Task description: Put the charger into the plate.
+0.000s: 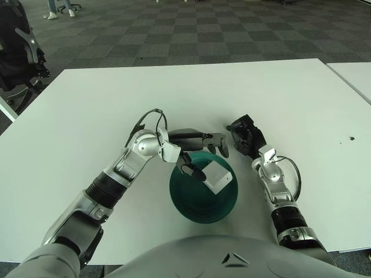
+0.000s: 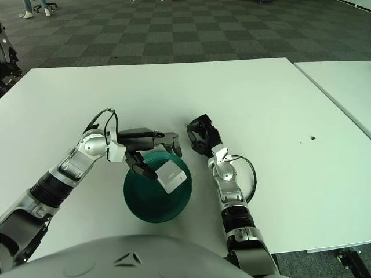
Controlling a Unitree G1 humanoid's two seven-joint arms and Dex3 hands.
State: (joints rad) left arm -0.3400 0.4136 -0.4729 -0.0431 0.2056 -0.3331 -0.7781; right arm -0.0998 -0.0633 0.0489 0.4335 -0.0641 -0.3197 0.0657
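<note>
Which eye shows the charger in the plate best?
The left eye view: the white charger lies inside the green plate, right beside the left hand. The right eye view shows the same, with no more detail.

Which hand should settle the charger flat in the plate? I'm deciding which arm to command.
Left. The left hand is over the green plate beside the white charger. The right hand is off the plate's far right rim.

The small white block-shaped charger (image 1: 217,176) lies tilted inside the plate, toward its far right side. The round dark green plate (image 1: 191,205) sits on the table's near half.
</note>
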